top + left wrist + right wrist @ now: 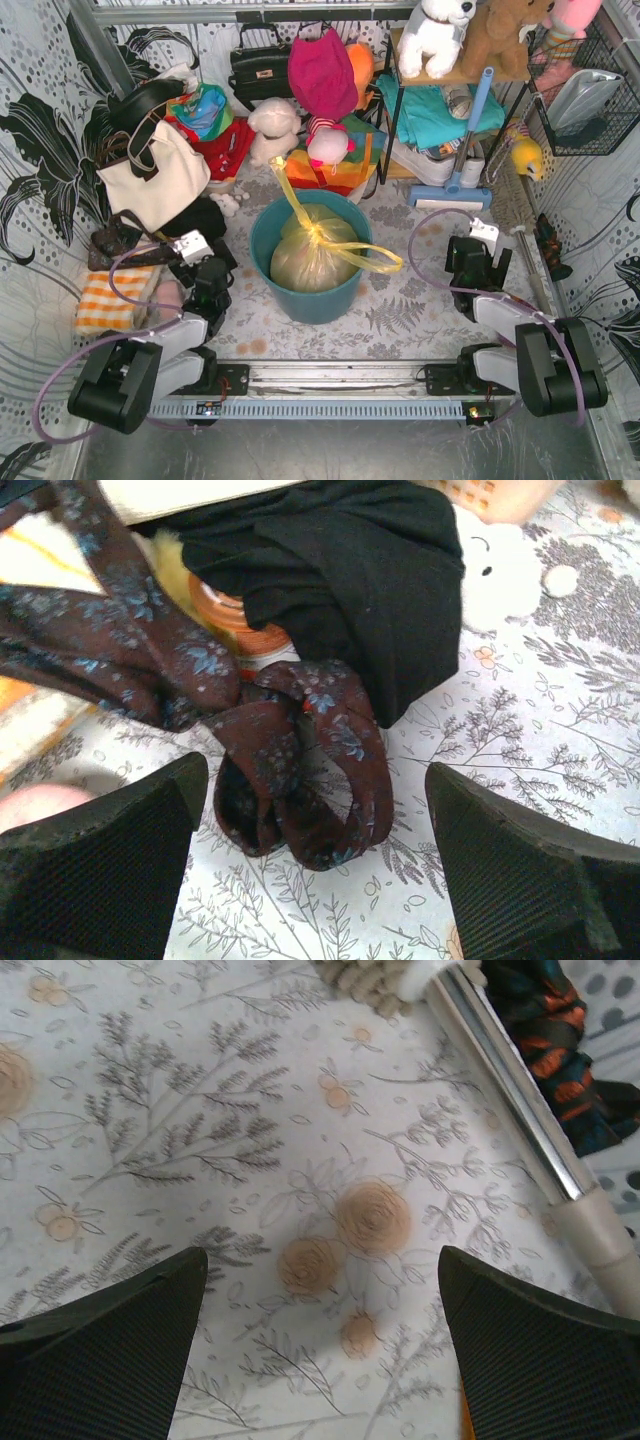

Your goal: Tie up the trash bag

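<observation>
Left gripper point(315, 790) hanging released, jaws wide, nothing between, over brown floral scarf point(300, 740) at left; only its wrist view showing pattern close. Trash bag point(305, 258) sitting centre in teal bin point(258, 250), neck looking knotted, yellow tails point(372, 262) trailing far and right. Judging tie done, arms standing clear. Right gripper point(320, 1280) hanging released over floral tablecloth point(200, 1110), chrome tube point(510, 1080) just right. Bag showing in top view only.

The top camera looks down from above and behind the arms over the table point(400, 290). Each wrist camera sits low and close: one looks past the left claw point(315, 770) at a dark floral cloth point(330, 720), near left; the other past the right claw point(320, 1255) at a metal pole point(510, 1090), right. The top view holds both spots.
</observation>
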Motion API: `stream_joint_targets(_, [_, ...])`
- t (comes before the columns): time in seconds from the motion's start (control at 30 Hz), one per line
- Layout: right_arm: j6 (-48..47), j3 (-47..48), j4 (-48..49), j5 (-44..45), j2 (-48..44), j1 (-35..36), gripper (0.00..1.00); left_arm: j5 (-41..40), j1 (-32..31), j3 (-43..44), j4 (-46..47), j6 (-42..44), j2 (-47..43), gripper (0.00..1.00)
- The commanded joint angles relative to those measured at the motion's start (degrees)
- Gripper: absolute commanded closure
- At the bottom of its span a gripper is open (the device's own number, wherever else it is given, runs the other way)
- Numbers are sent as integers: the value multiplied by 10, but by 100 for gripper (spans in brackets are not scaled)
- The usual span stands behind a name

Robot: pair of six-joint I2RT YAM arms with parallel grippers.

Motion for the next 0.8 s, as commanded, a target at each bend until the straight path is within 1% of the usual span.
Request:
stream_joint_targets(0.0, [-43,-24,212,-44,37,-6,3,40,3,-1,251,86,64,2])
stream_joint_targets(0.07, [-68,-32,269,-73,52,-7,3,56,2,6,293,110,99,2])
stream_joint_targets(0.17, [-79,-25,304,-117,78,-12,3,80,3,23,330,143,149,2])
stream_joint_targets(0.23, [-75,-30,351,-135,95,-14,3,98,9,20,371,142,180,2])
stream_joint_targets(0.3, [-76,-36,401,-151,113,-19,3,134,19,9,437,154,216,2])
stream_joint_targets(0.33, [-79,-30,399,-151,121,-20,3,139,22,12,419,148,206,2])
stream_joint_targets(0.37, [-82,-25,400,-154,129,-22,3,164,29,14,390,138,194,2])
stream_joint_targets(0.4, [-89,-24,406,-167,132,-23,3,199,37,8,398,140,195,2])
stream_joint_targets(0.43, [-95,-32,419,-190,137,-27,3,218,38,2,419,147,201,2])
stream_joint_targets(0.47, [-102,-44,455,-213,149,-32,3,222,40,-3,426,144,202,2])
stream_joint_targets(0.5, [-105,-54,492,-217,166,-34,3,241,47,-9,432,141,203,2])
stream_joint_targets(0.53, [-105,-63,543,-219,184,-36,3,262,54,-16,455,143,213,2])
stream_joint_targets(0.57, [-104,-72,572,-229,198,-41,3,281,59,-22,482,149,235,2])
stream_joint_targets(0.6, [-97,-75,569,-242,198,-50,3,284,61,-21,514,157,255,2])
stream_joint_targets(0.63, [-91,-74,566,-251,203,-55,3,286,62,-17,490,148,246,2])
stream_joint_targets(0.67, [-93,-73,583,-258,220,-58,3,294,66,-3,445,141,232,2])
stream_joint_targets(0.7, [-104,-72,611,-265,236,-60,3,293,70,2,441,141,237,2])
stream_joint_targets(0.73, [-103,-59,563,-273,228,-60,3,289,71,5,448,142,245,2])
stream_joint_targets(0.77, [-94,-48,529,-288,221,-66,3,282,72,9,427,134,240,2])
